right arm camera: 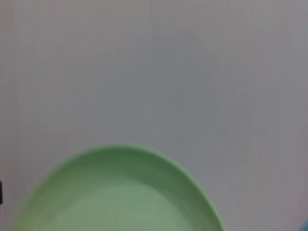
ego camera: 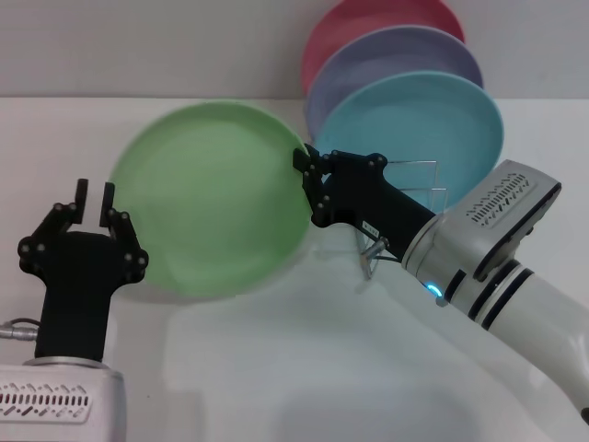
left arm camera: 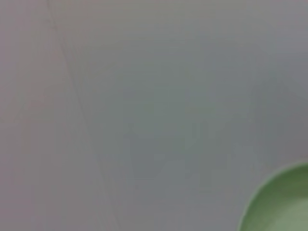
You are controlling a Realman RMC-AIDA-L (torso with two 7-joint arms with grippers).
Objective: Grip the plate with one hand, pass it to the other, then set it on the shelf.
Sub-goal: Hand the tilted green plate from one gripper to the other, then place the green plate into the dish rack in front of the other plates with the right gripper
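The right gripper (ego camera: pixel 305 170) holds the light green plate (ego camera: pixel 213 210) upright by its right rim, fingers clamped, while the left gripper (ego camera: pixel 95 199), fingers apart, sits just left; the handover looks done, so racking on the wire shelf (ego camera: pixel 416 198) likely follows.

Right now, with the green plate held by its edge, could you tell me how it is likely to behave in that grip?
The green plate probably stays stiff: it keeps its round shape though the right gripper pinches only one edge. Its smooth matte surface could slip or pivot between the fingers. It stands nearly upright and looks light. The left gripper is open beside its other edge, apparently not gripping.
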